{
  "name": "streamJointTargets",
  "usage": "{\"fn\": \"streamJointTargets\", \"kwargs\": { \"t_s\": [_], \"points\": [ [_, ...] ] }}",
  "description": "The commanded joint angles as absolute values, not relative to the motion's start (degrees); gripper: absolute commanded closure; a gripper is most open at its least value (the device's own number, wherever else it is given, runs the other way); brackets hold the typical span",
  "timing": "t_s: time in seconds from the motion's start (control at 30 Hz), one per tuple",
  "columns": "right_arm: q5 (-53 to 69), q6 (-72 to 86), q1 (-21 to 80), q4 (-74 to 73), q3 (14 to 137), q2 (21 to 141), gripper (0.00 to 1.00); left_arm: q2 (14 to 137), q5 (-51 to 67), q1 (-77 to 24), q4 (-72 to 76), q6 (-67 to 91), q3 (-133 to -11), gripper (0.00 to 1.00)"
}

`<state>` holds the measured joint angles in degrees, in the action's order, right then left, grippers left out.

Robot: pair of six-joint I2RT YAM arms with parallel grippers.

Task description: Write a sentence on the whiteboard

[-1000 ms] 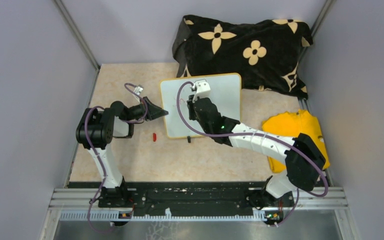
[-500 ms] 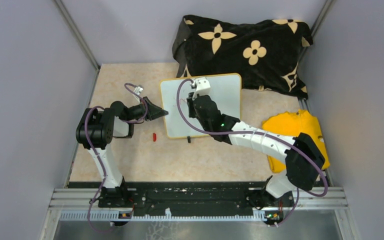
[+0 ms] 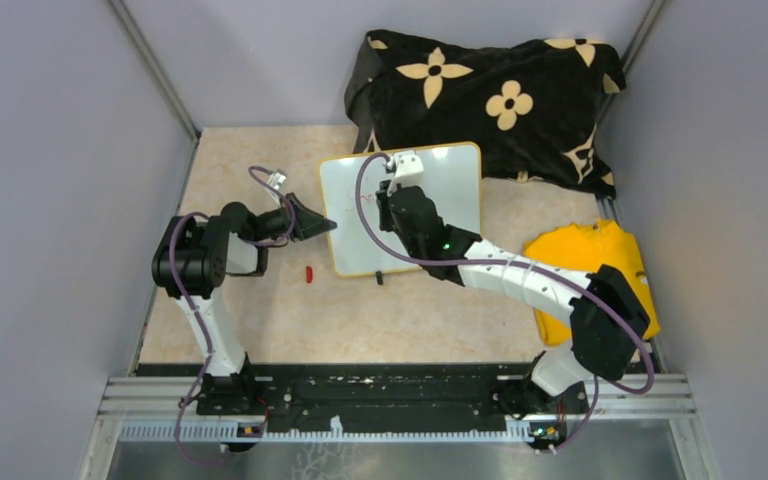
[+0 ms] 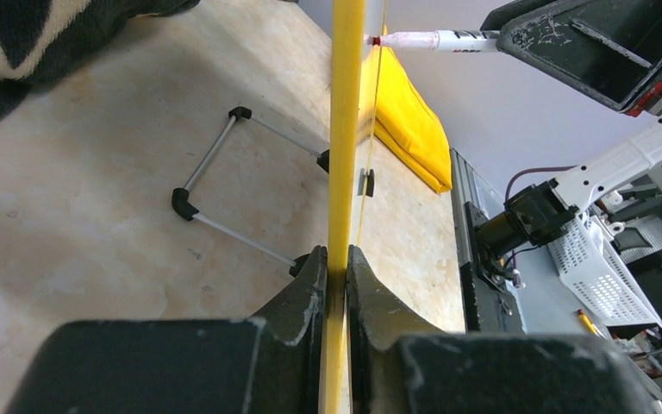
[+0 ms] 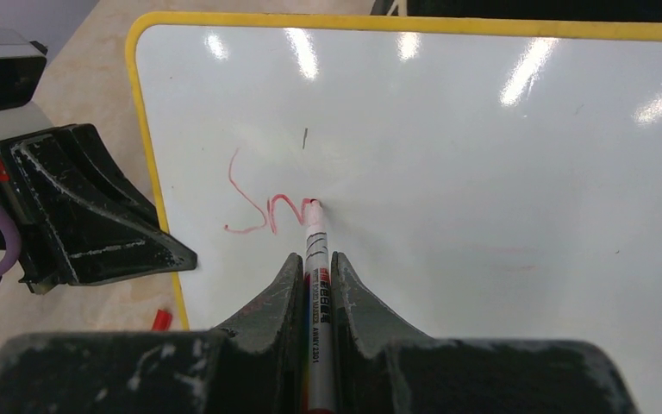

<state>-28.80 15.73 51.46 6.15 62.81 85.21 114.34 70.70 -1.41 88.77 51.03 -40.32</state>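
Pale grey walls close in a beige, marbled surface [image 3: 260, 320]. On it, near the middle, sits the whiteboard [image 3: 455, 190], its yellow-framed face turned up toward the top camera. At 12 o'clock from the board a black flower-patterned cloth [image 3: 490, 100] is heaped against the back wall. At 4 o'clock lies a yellow cloth [image 3: 580, 255], partly under the right arm.

From 9 o'clock the left tool [image 4: 336, 259] reaches in. Its jaws are narrow, pinching the board's yellow left edge [image 4: 345, 129] between them. A wire stand [image 4: 224, 172] shows on the surface behind the board.

From 5 o'clock the right tool [image 5: 315, 259] comes over the board face, its jaws clamped tight around a marker [image 5: 316, 285]. The red tip touches the white face [image 5: 500, 216] in its left half. The sentence [image 5: 263, 211] is only a red "S" and the first humps of a second letter, ending at the tip.

A red cap [image 3: 308, 274] lies on the surface at 8 o'clock, just off the board's near-left corner.
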Motion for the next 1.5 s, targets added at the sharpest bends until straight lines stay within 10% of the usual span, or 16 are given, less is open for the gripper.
{"fn": "streamJointTargets", "kwargs": {
  "t_s": [0.0, 0.8, 1.47],
  "points": [
    [-31.75, 15.89, 49.64, 6.5, 63.05, 83.6, 1.0, 116.01, 71.64, -1.33, 102.61, 51.44, -40.53, 1.0],
    [-26.69, 17.24, 49.66, 5.33, 57.92, 80.14, 1.0, 115.92, 71.4, -1.44, 102.61, 51.81, -40.65, 1.0],
    [-21.26, 18.17, 49.73, 5.16, 58.74, 71.98, 1.0, 115.58, 70.76, -1.34, 102.73, 56.02, -41.72, 0.6]
  ]
}}
